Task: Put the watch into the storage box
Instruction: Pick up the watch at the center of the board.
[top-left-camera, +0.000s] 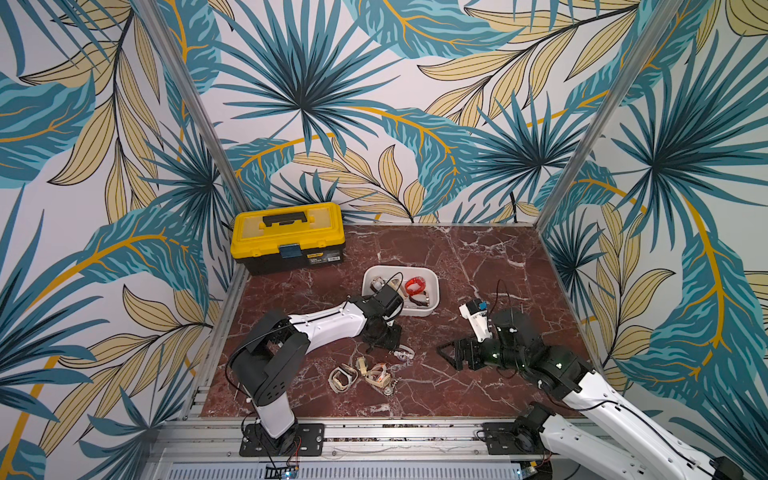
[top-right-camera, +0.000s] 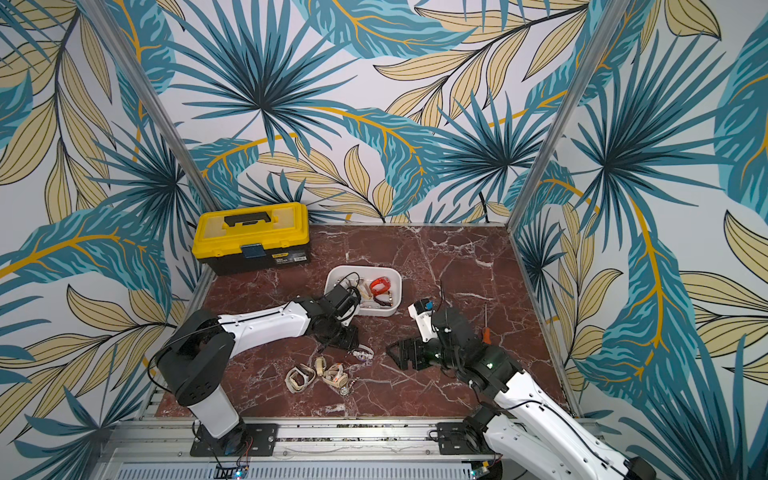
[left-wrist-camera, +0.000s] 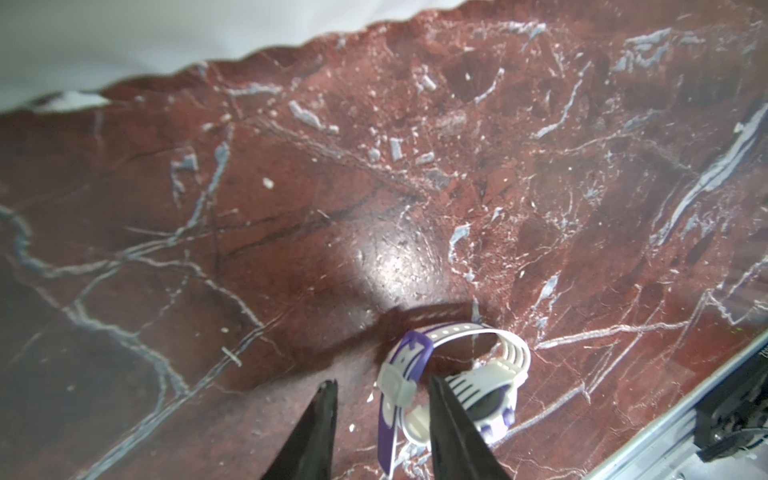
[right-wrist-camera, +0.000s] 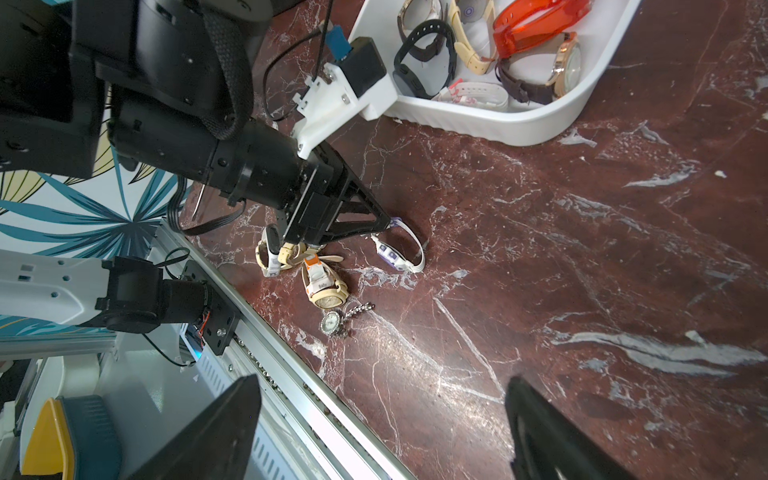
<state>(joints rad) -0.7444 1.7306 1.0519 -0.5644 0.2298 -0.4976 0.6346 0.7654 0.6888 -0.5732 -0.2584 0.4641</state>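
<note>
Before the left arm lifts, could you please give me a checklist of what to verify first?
1. Left gripper straddles the purple-and-white watch strap: ok.
2. Jaws clamped on the strap: not ok, a gap shows.
3. Right gripper open, apart from the watch: ok.
4. Storage box lidless, space left: ok.
5. Watch apart from the beige watches: ok.
</note>
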